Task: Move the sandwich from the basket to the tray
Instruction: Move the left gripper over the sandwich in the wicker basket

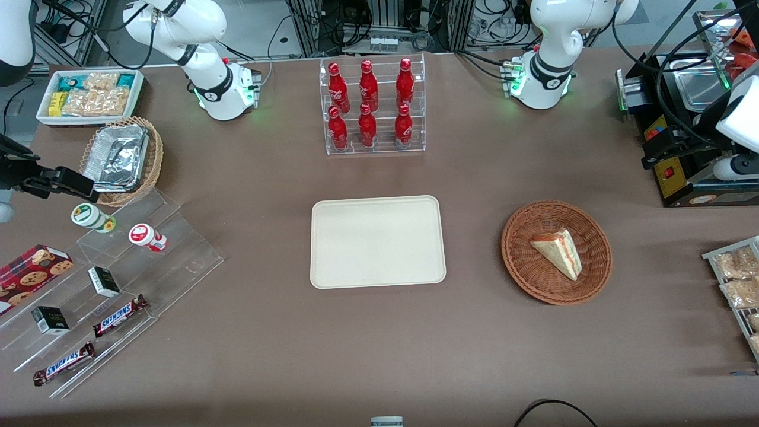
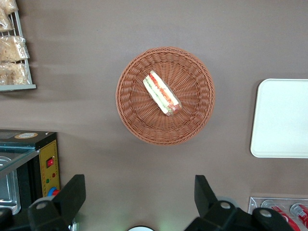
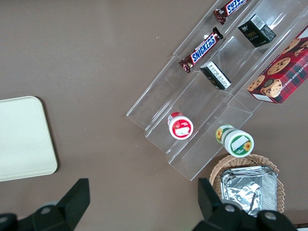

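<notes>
Tool [image 2: 137, 192] is hanging high above the worktop [image 2: 96, 29], fingers spread wide and holding nothing. Below and just ahead of it, the sandwich [image 2: 161, 93] is lying on edge inside the basket [image 2: 139, 127]. Tray [image 2: 281, 118] is sitting bare beside the basket. Approach step appears in hand; next move calls for descending with fingers straddling the wedge.
</notes>
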